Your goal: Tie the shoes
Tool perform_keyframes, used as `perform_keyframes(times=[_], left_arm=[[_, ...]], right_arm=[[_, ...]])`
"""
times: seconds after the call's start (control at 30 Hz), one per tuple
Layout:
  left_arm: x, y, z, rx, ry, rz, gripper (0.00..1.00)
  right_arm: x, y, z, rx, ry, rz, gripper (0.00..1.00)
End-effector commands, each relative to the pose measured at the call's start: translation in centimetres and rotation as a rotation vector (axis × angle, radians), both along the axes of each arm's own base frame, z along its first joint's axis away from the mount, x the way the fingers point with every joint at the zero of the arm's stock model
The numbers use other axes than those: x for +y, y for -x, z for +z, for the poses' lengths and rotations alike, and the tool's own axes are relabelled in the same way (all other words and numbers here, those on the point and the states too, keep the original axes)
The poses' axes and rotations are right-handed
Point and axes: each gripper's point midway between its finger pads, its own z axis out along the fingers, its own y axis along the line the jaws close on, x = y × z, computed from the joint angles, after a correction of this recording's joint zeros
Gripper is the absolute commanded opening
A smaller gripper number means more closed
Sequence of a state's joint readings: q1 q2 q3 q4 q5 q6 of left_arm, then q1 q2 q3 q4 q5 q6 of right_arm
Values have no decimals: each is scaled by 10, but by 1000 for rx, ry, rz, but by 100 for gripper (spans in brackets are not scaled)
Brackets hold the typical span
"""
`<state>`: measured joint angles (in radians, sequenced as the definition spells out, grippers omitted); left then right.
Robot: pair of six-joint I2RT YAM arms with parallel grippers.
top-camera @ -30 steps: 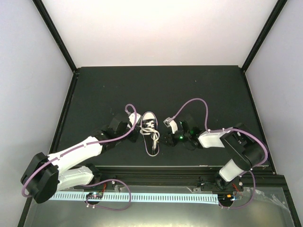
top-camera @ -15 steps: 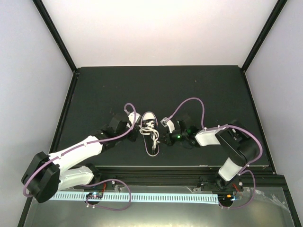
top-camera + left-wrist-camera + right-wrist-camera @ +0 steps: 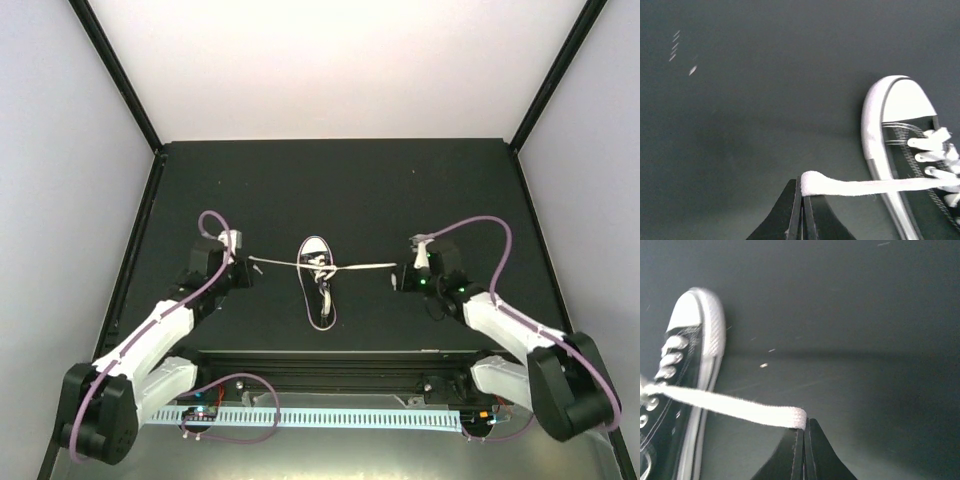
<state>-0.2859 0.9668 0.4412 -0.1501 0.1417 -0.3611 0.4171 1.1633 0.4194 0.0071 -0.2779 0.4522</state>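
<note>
Left end effector (image 3: 245,266) and right end effector (image 3: 400,277) flank the small black canvas sneaker with white rubber toe cap (image 3: 318,290), which lies on the dark desk (image 3: 350,190) between them. Left wrist view: fingers clamped on a white lace end (image 3: 860,186) (stretched taut), sneaker to the right. Right wrist view: fingers clamped on the other lace end (image 3: 740,409), sneaker to the left.

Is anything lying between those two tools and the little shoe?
Only the laces do. The left tool and right tool each pinch an end of the white laces, which stretch taut from the shoe over the dark table.
</note>
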Motion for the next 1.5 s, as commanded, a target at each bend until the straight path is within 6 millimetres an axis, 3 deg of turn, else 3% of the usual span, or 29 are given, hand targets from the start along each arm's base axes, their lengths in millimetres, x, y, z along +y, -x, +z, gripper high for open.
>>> perform_keyframes(times=[0.0, 0.1, 0.23, 0.47, 0.57, 0.63, 0.73, 0.77, 0.87, 1.1, 1.17, 1.47], left_arm=[[25, 12, -21, 94, 116, 151, 2], [42, 14, -30, 126, 153, 238, 1], [62, 16, -40, 152, 216, 340, 1], [80, 22, -54, 175, 259, 430, 1], [76, 21, -50, 163, 259, 389, 1], [70, 17, -40, 162, 241, 326, 20], [66, 14, -28, 165, 186, 271, 61], [64, 13, -24, 157, 163, 252, 66], [43, 9, -13, 132, 152, 148, 72], [-51, 3, -17, 200, 195, -160, 73], [-78, -1, -13, 194, 284, -241, 73], [-119, -15, -44, 319, 389, -349, 71]], right_arm=[[-58, -3, -5, 84, -19, -332, 2], [-83, -7, 3, 71, -50, -439, 2], [-100, -9, 0, 83, -39, -495, 2], [-98, -4, -13, 124, -53, -481, 2], [-93, -5, -10, 110, -68, -456, 2], [-87, -6, -5, 94, -87, -415, 2], [-78, -6, -1, 81, -109, -353, 2], [-74, -5, -1, 85, -116, -329, 2], [-65, -3, -4, 97, -134, -278, 2], [-57, -1, -6, 115, -154, -228, 2], [-56, 0, -5, 113, -153, -221, 2], [-55, -1, -2, 105, -150, -206, 2]])
